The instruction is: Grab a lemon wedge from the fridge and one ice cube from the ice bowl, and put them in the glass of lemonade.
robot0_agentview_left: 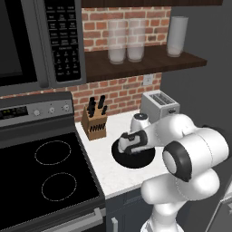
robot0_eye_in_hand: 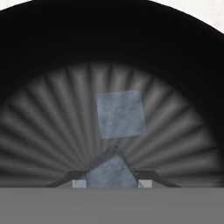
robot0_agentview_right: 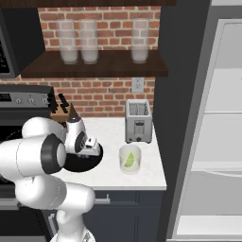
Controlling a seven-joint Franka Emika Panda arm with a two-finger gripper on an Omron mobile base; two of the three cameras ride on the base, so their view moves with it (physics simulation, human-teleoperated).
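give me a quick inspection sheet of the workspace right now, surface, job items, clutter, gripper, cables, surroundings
surface: white counter between the stove and the fridge
job's things: ice bowl on the counter under the hand, two ice cubes in it; one ice cube between the fingertips, the other ice cube lying free beyond it; glass of lemonade right of the bowl, a lemon wedge already inside; fridge door open, white shelves showing
clutter: toaster, knife block
grippers: gripper down in the bowl, closed on the near cube
cables: nothing seen
surroundings: brick wall, shelf with three tall glasses, microwave, wall outlet
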